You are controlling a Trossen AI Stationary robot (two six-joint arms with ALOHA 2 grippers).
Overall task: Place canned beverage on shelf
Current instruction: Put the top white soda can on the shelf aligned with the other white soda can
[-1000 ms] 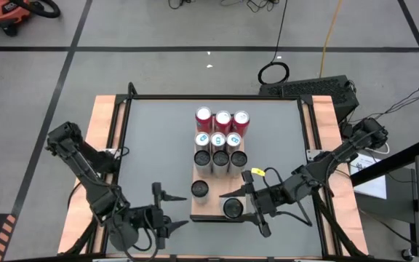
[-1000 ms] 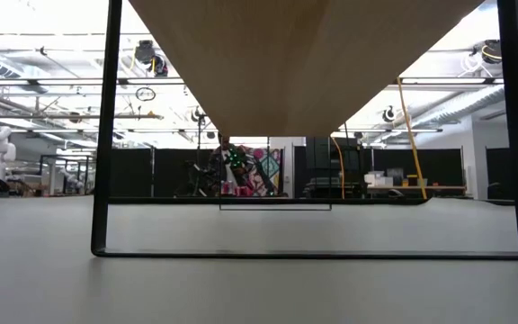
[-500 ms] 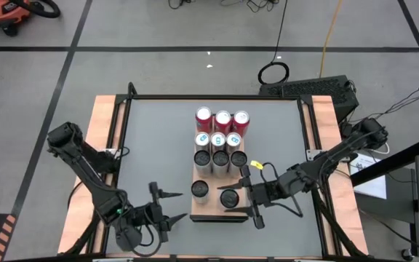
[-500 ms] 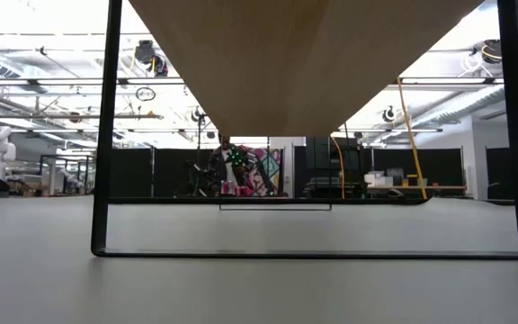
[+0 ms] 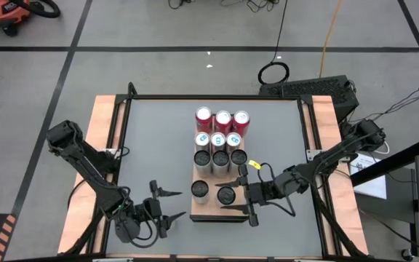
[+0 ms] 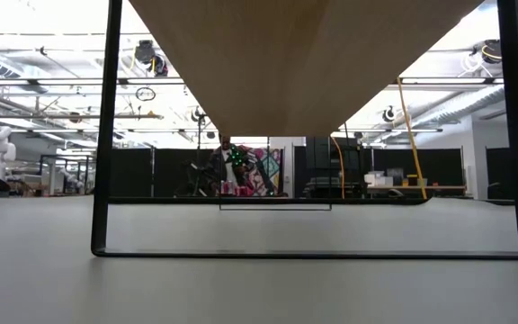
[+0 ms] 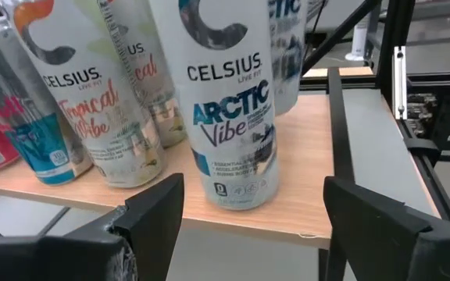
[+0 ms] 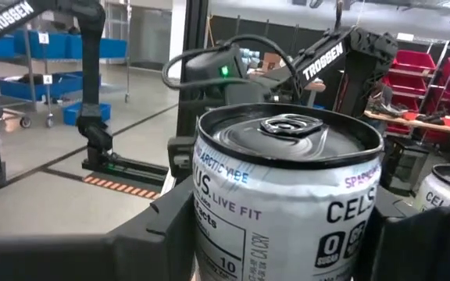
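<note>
A: Item: white-and-silver beverage can, clamped between the right gripper jaws. Position?

B: Over the long light-brown wood-grain shelf, front row, beside the single can already there; a second ago it hung off the shelf's front right corner (so it has come inward).

A: Left gripper?

B: Jaws spread, nothing held, drawn back a little, near the table's front edge, facing the shelf.

A: Meaning?

B: Likely only lowering and release remain.
</note>
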